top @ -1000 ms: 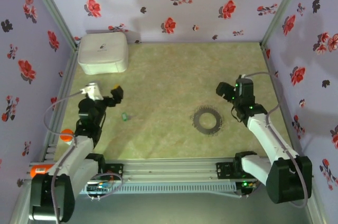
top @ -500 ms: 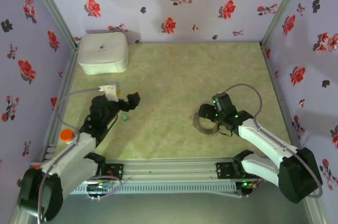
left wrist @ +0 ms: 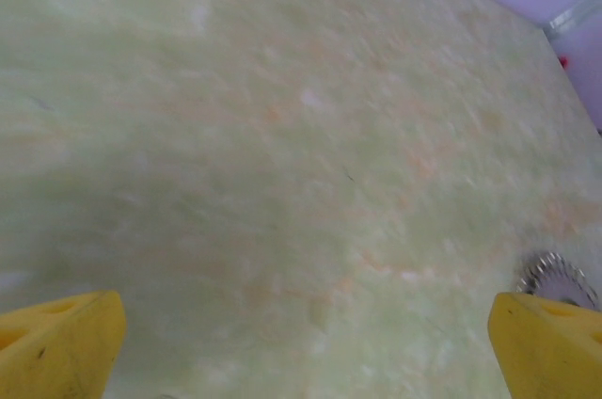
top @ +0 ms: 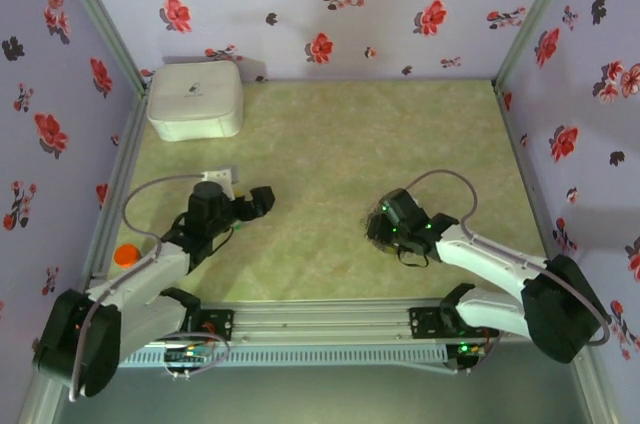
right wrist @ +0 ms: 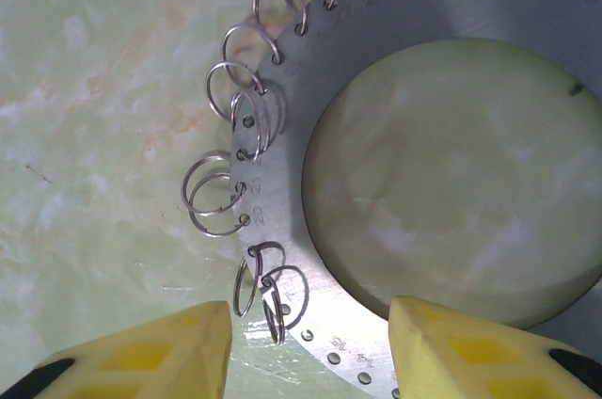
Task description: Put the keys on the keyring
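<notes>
Nearest you, at the table's front edge, the two arms reach in over the green mottled mat [top: 330, 134]. The left gripper [top: 252, 206] is held well above the mat left of centre. In its wrist view the left gripper [left wrist: 301, 347] stands wide open with nothing between its jaws. Only the two yellow fingertips [left wrist: 56, 343] show, cut off at the bottom corners. That view is blurred, and at its right edge you can just make out a sliver of the keyring [left wrist: 550, 272].

The right gripper [top: 385, 227] is down on the keyring right of centre, and from above it covers most of it. Close up, the right gripper [right wrist: 310, 352] has its jaws part-way apart. One yellow finger [right wrist: 122, 352] sits outside the flat grey band of the keyring [right wrist: 395, 13] and the other sits by the open middle. Whether either finger touches the metal you cannot tell, because the frame's bottom edge cuts them off. Small wire loops [right wrist: 235, 88] hang from holes along the rim. Stamped numbers beside them are too small to read surely.

Farthest off, a white rounded box [top: 195, 99] sits in the back left corner against the flowered wall [top: 320, 4].
</notes>
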You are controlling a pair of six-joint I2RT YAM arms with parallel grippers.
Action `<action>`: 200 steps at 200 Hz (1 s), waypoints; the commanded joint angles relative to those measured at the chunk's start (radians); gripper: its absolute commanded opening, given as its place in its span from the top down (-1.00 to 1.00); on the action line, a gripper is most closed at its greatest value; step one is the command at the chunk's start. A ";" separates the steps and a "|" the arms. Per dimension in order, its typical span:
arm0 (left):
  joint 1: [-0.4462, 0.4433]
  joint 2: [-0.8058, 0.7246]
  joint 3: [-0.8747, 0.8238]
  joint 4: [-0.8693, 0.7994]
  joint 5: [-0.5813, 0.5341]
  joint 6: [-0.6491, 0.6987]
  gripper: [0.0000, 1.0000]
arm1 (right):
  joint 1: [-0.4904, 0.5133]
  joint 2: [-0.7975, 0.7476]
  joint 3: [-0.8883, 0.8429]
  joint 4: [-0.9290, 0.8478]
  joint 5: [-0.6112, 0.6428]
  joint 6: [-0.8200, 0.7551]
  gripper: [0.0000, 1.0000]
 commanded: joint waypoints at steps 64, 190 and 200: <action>-0.309 0.236 0.155 0.002 -0.169 -0.181 -0.99 | 0.014 0.107 -0.004 0.080 -0.059 0.043 0.53; -0.385 0.432 0.314 -0.076 -0.152 -0.320 -0.99 | 0.022 0.142 0.035 0.068 -0.053 0.038 0.60; -0.389 0.440 0.319 -0.082 -0.151 -0.320 -0.99 | 0.025 0.132 0.040 0.057 -0.054 0.035 0.60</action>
